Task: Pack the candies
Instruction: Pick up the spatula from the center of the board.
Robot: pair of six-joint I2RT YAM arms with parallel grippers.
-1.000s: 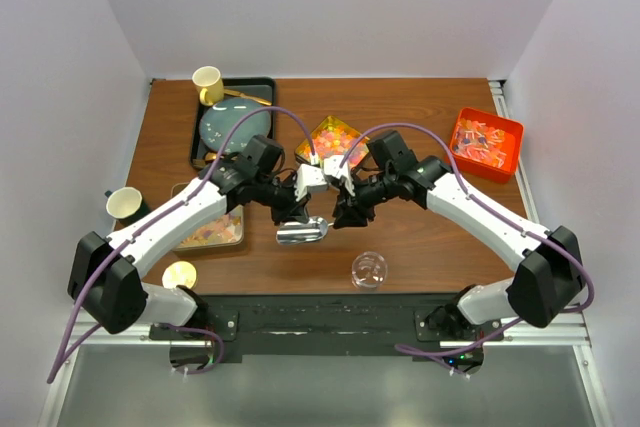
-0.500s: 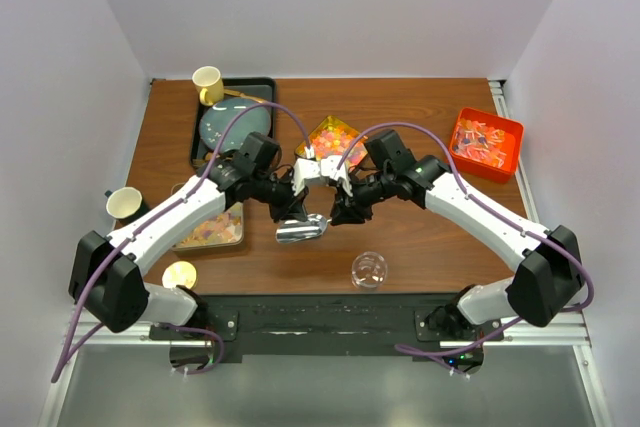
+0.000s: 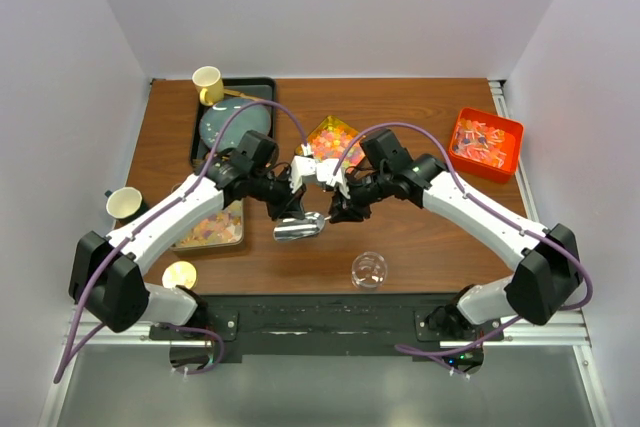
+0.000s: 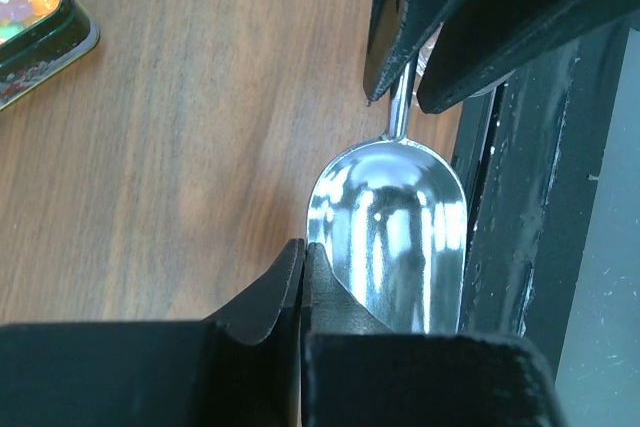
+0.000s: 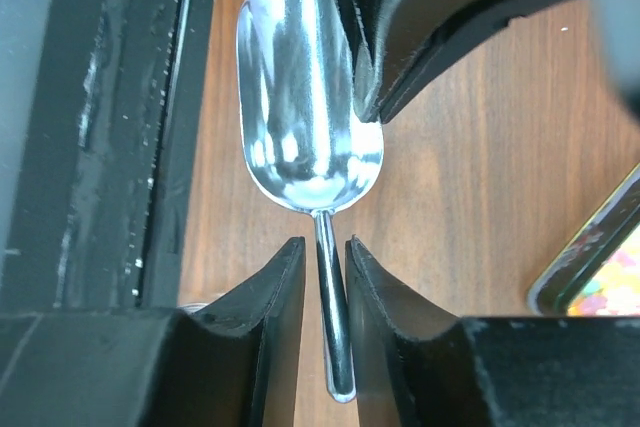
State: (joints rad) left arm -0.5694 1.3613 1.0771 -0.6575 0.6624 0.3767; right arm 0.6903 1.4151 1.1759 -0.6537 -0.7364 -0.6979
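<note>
A metal scoop (image 3: 298, 229) is held well above the wooden table between my two grippers. My left gripper (image 3: 288, 211) is shut on the rim of the scoop's bowl (image 4: 385, 237); its fingers (image 5: 375, 67) pinch that edge in the right wrist view. My right gripper (image 3: 340, 211) is narrowly open, its jaws on either side of the scoop's handle (image 5: 330, 297) with thin gaps showing. Candies lie in a metal tin (image 3: 335, 138) behind the grippers, in a red bin (image 3: 487, 142) at the right, and in a tray (image 3: 212, 229) under the left arm.
A small glass jar (image 3: 369, 269) stands near the table's front edge. A gold round lid (image 3: 180, 274) lies front left. A black tray with a blue-green plate (image 3: 234, 127) and a yellow cup (image 3: 207, 82) is at the back left. A dark mug (image 3: 125, 204) stands at the left edge.
Both grippers and the scoop have shifted slightly left and away from the front edge. The right jaws stay astride the handle.
</note>
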